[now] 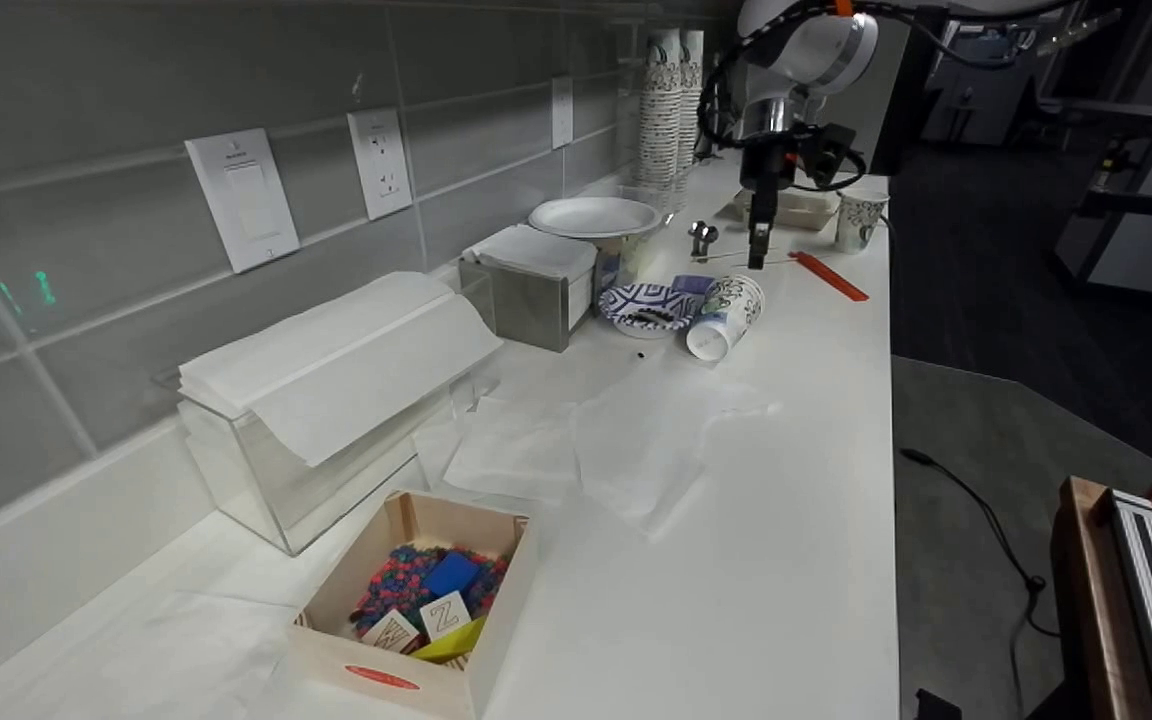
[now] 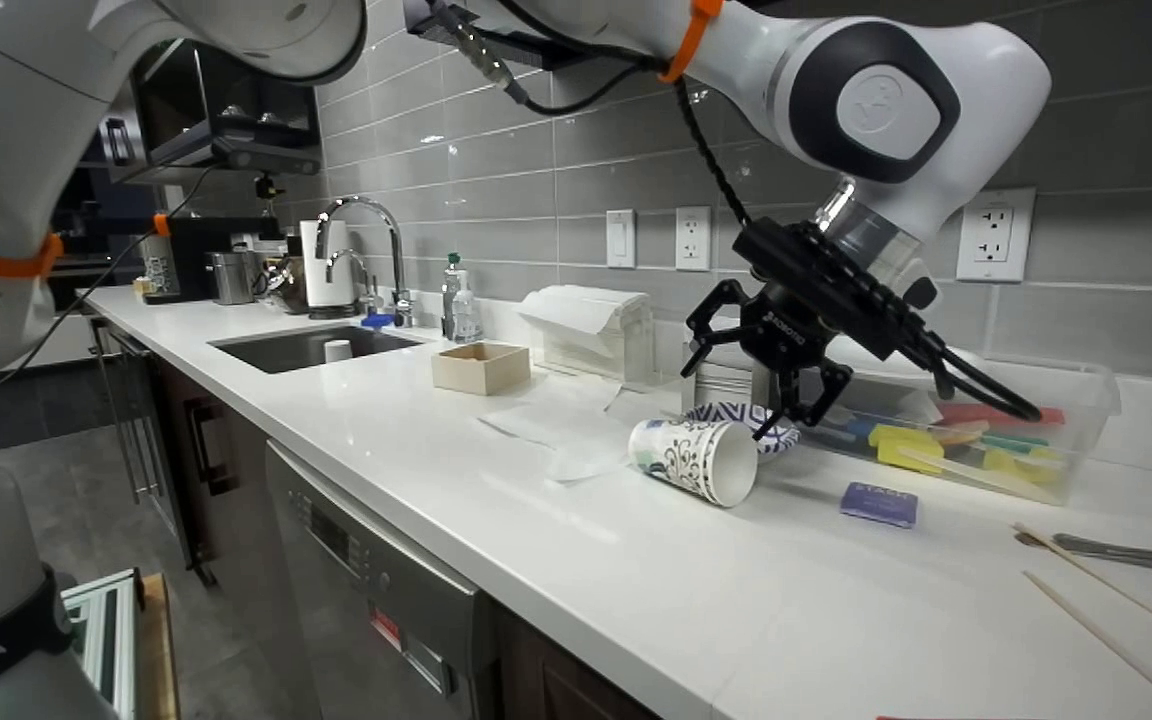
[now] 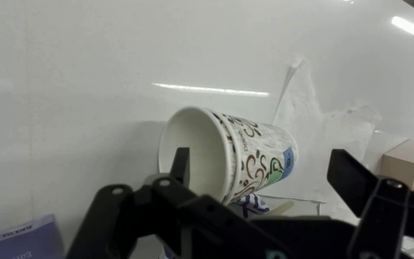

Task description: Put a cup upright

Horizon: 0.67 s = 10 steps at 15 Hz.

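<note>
The white paper cup [image 1: 726, 320] with swirl markings and a blue patch lies on its side on the counter. A doubled rim suggests two nested cups. In an exterior view the cup [image 2: 678, 456] has its mouth facing the camera side. In the wrist view the cup [image 3: 252, 154] lies between the two fingers, its mouth by the left finger and its base toward the right one. My gripper [image 2: 724, 403] is wide open and empty above the cup, pointing down; it also shows in an exterior view [image 1: 758, 250] and in the wrist view [image 3: 261, 160].
A blue-patterned bowl [image 1: 648, 308] sits right beside the cup. A purple tea packet [image 2: 879, 504] lies near its mouth. Paper sheets [image 1: 626, 440] lie by its base. A napkin holder [image 1: 526, 300], a clear bin [image 2: 1086, 430] and a wooden box [image 2: 481, 368] stand around.
</note>
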Each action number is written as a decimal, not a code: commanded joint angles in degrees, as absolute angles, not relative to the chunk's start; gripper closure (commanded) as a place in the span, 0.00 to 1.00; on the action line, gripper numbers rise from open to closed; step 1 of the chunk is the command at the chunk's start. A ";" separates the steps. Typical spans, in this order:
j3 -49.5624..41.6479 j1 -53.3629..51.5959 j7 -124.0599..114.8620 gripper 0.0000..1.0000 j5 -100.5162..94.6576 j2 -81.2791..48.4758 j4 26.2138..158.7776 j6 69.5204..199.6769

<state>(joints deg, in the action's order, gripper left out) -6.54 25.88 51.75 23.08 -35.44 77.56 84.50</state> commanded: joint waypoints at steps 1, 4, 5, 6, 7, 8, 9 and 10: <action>-4.72 29.04 54.30 0.14 26.59 -39.39 73.74 84.76; -3.98 30.65 54.84 0.40 28.79 -41.19 71.44 83.47; -3.76 31.07 54.72 0.46 29.27 -41.70 70.78 83.10; -3.50 31.46 54.80 0.53 29.73 -42.08 70.19 83.19; -3.24 31.79 54.75 0.59 30.21 -42.63 69.53 83.18; -3.03 32.03 54.48 0.58 30.48 -43.40 68.59 82.85; -2.83 32.22 54.15 0.59 30.54 -44.10 67.82 82.52; -2.51 32.50 54.10 0.52 30.79 -44.74 67.18 82.32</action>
